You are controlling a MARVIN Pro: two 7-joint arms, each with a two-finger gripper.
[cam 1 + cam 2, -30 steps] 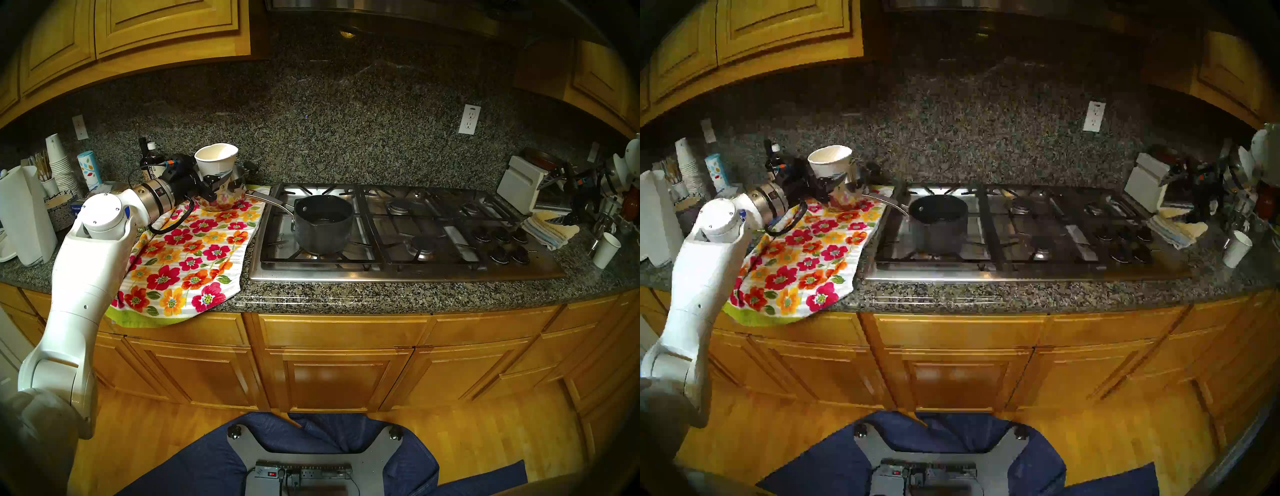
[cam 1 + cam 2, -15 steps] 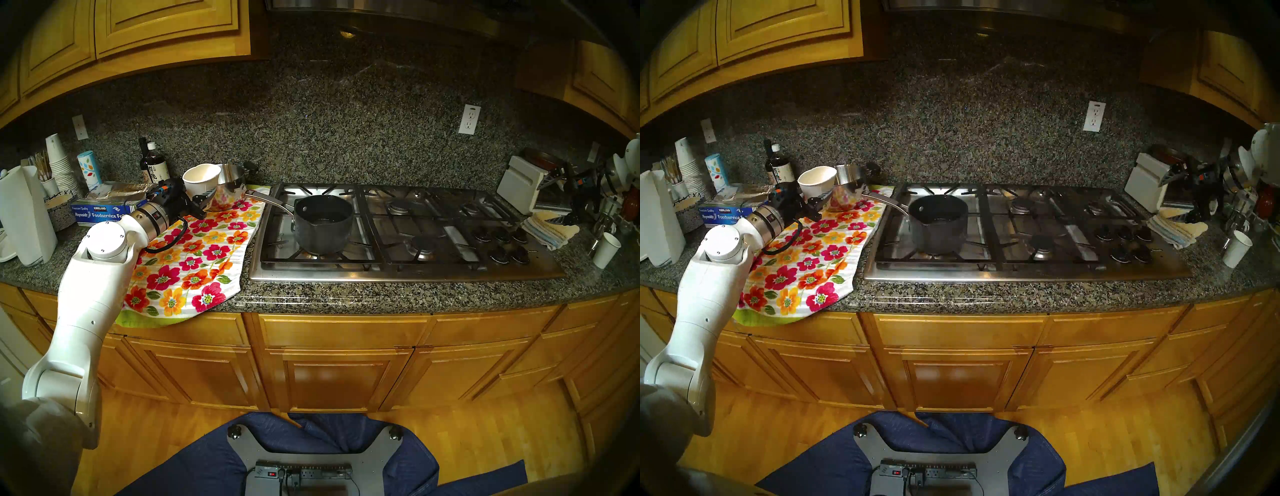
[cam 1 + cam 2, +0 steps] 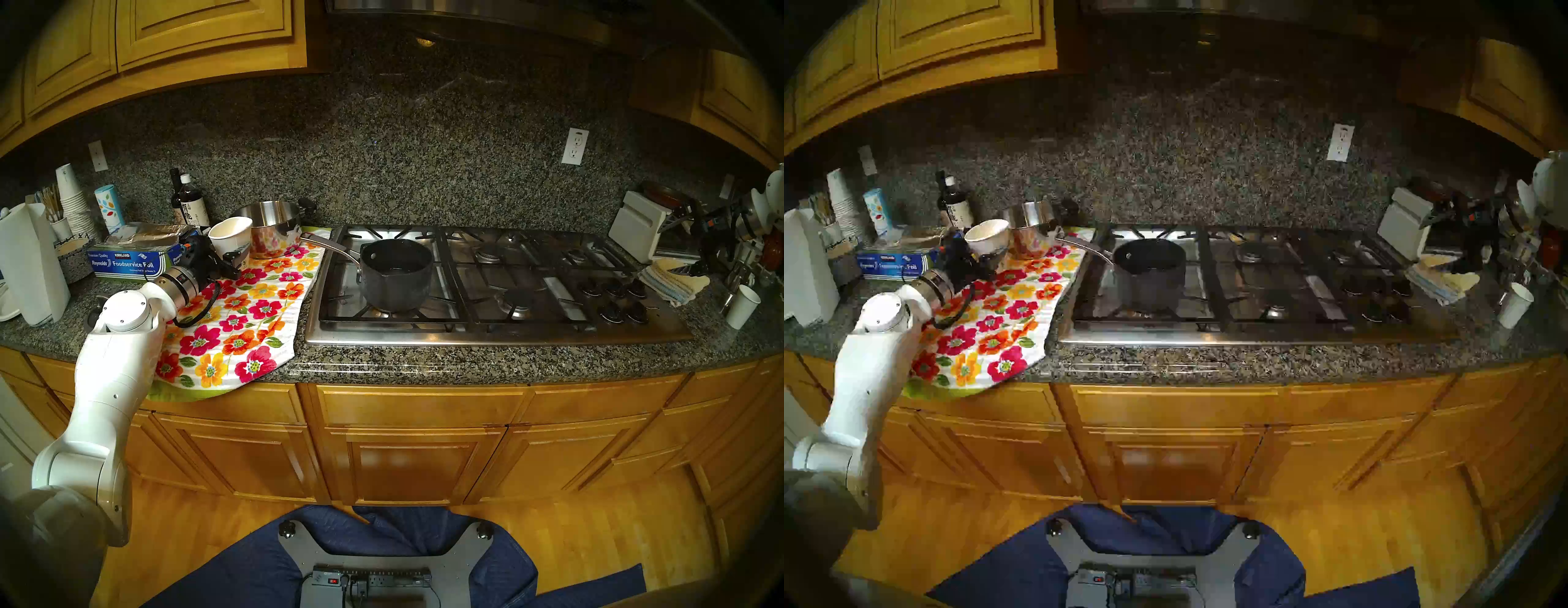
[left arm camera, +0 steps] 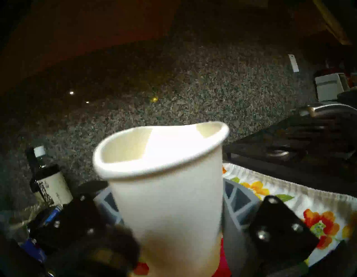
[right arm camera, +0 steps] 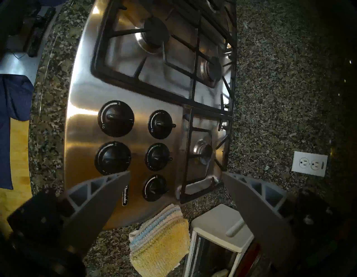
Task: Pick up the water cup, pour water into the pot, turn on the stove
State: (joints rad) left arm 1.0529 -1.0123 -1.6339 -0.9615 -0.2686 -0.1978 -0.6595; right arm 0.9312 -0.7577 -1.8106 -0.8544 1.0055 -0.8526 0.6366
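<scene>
Left tool [image 3: 235,259] clamped on the water cup [image 3: 229,236], upright and low over the floral towel [image 3: 237,314] at the table's left, likely for setting down. Pot [image 3: 396,271] on the stove's [image 3: 488,333] near-left burner, water glinting inside. Right tool [image 5: 174,174] spread apart, empty, above the knobs [image 5: 116,118], seemingly staged for ignition.

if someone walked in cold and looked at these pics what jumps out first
The bright flowered towel draped over the counter's left edge grabs the eye first. Just above it, the left hand grips the water cup upright, in front of a shiny steel pot. To the right, the dark pot sits on the front left burner of the wide steel stove, and the right hand hangs open over its black knobs.
</scene>
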